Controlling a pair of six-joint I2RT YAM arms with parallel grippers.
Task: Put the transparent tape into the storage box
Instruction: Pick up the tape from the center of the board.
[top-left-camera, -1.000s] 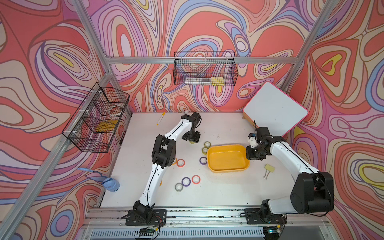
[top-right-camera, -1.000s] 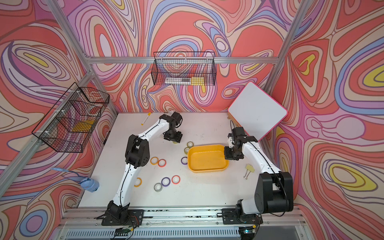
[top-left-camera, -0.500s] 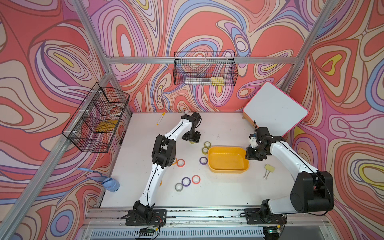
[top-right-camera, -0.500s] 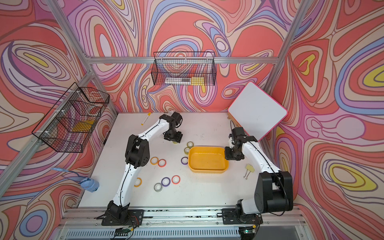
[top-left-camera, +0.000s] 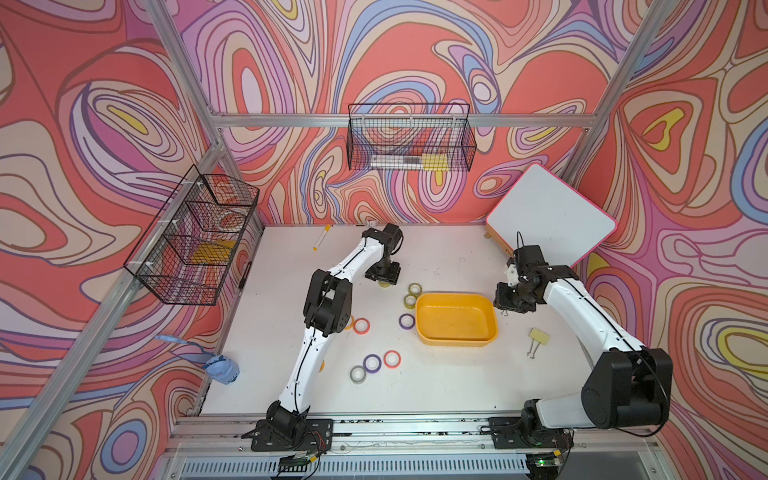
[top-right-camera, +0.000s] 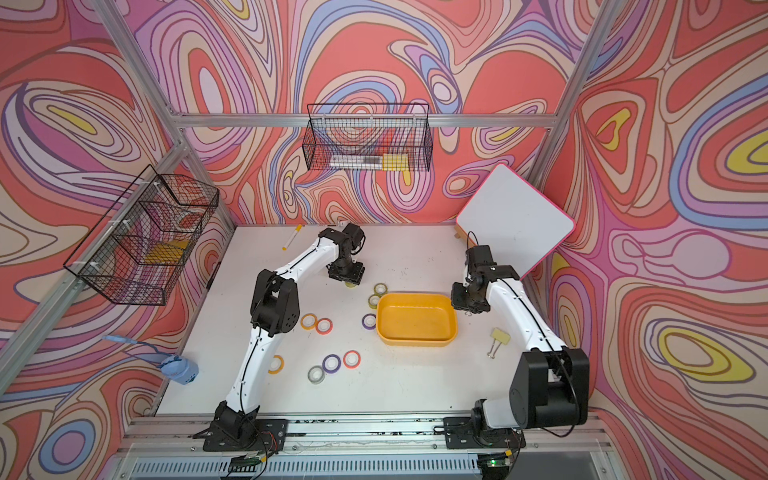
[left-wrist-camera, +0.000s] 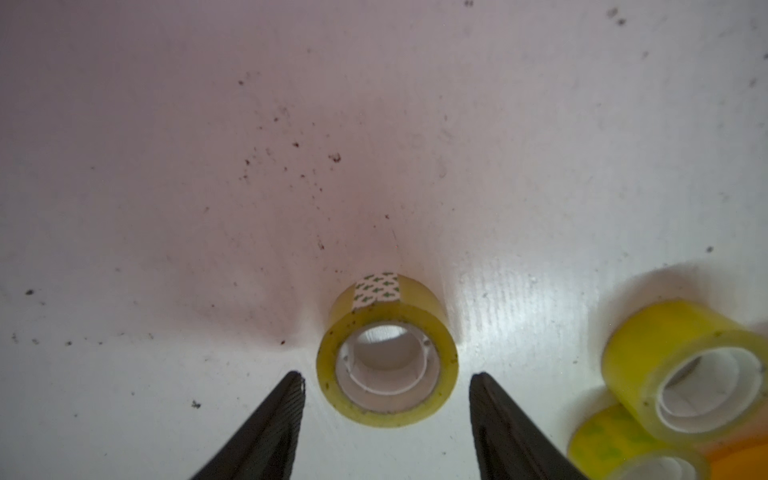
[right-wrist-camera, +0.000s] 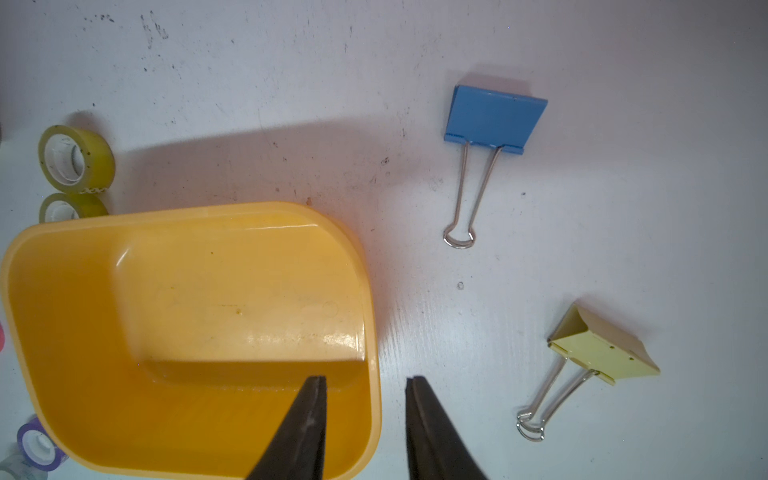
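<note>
A roll of transparent tape (left-wrist-camera: 387, 357), yellowish with a white core, lies flat on the white table. My left gripper (left-wrist-camera: 387, 376) is open just above it, a finger on either side and neither touching. In a top view the left gripper (top-left-camera: 384, 276) hides most of this roll. Two more transparent tape rolls (top-left-camera: 414, 288) (top-left-camera: 410, 301) lie by the left end of the storage box (top-left-camera: 453, 320), a shallow yellow-orange tub with nothing in it. My right gripper (right-wrist-camera: 366, 379) is open over the box's right rim (right-wrist-camera: 374, 291), one finger inside and one outside, gripping nothing.
Coloured tape rolls lie left of and in front of the box, among them purple (top-left-camera: 406, 320) and pink (top-left-camera: 361, 326). A yellow binder clip (right-wrist-camera: 602, 349) and a blue one (right-wrist-camera: 494, 118) lie right of the box. A whiteboard (top-left-camera: 548, 220) leans at back right. Wire baskets (top-left-camera: 409, 141) hang on the walls.
The right gripper's jaws have parted from shut at the box's right rim, and the box now sits squarer than a second ago. The left arm has stayed over the tape.
</note>
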